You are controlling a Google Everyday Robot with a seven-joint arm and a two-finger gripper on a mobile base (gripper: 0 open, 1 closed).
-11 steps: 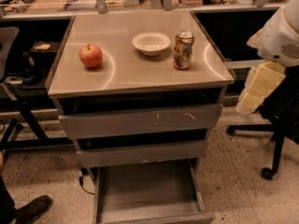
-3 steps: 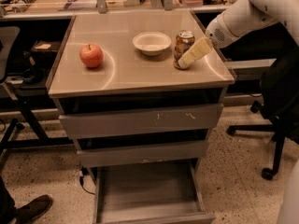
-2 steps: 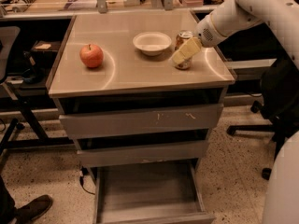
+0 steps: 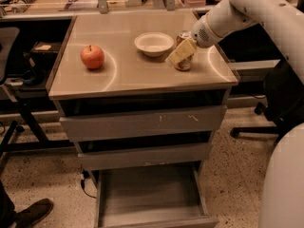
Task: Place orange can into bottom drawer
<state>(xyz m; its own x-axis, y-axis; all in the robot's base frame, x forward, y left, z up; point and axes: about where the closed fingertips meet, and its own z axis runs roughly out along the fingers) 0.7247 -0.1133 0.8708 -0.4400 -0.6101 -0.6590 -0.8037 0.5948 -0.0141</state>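
Securing the can near the table's right edge

The pale yellowish gripper point(image 4: 182, 51) overlaps the small orange-and-white, silver-topped drink can point(image 4: 183, 64) standing upright beside the white bowl point(image 4: 154, 43); clenched or released, I cannot tell. Best to grip mid-body and lift straight up before descending to the open grey metal bottom drawer point(image 4: 147, 189).

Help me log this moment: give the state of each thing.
orange can: upright on the cabinet top.
tool: at the can, overlapping its front.
bottom drawer: pulled open.
upper drawers: pushed in.
bowl: upright, looks empty.
apple: whole, upright.
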